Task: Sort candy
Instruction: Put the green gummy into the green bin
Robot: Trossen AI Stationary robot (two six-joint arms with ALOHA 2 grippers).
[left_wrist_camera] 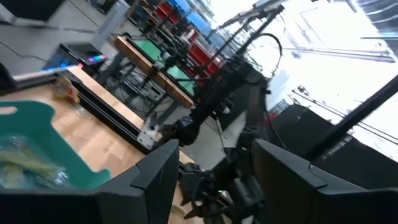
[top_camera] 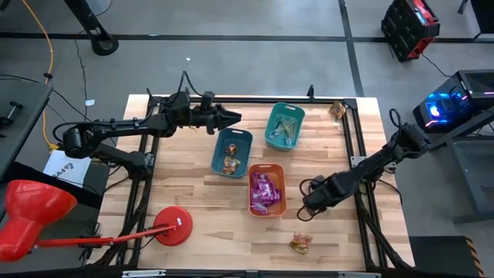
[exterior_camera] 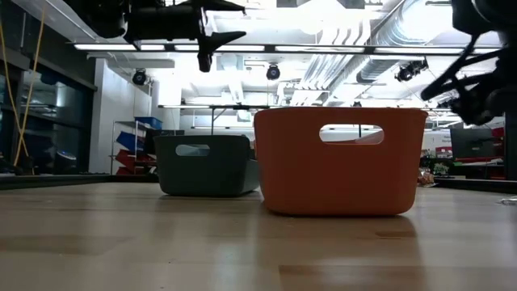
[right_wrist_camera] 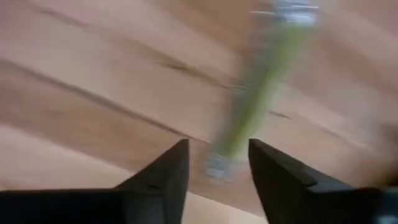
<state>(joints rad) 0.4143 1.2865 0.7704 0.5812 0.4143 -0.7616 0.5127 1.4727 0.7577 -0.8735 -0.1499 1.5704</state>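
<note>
One green stick (right_wrist_camera: 261,81) sits between the right gripper (right_wrist_camera: 217,163)'s open jaws; I'd centre it, then close. Left jaws open.

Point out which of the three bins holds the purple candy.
The orange bin, nearest the right gripper. It holds the purple packets; the other two bins are teal and show none.

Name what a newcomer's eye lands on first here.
Three bins in the table's middle: an orange bin of purple packets, flanked by two teal ones. The right gripper, open, hangs low over a green stick beside the orange bin. The left gripper waits open above the table's far side.
</note>
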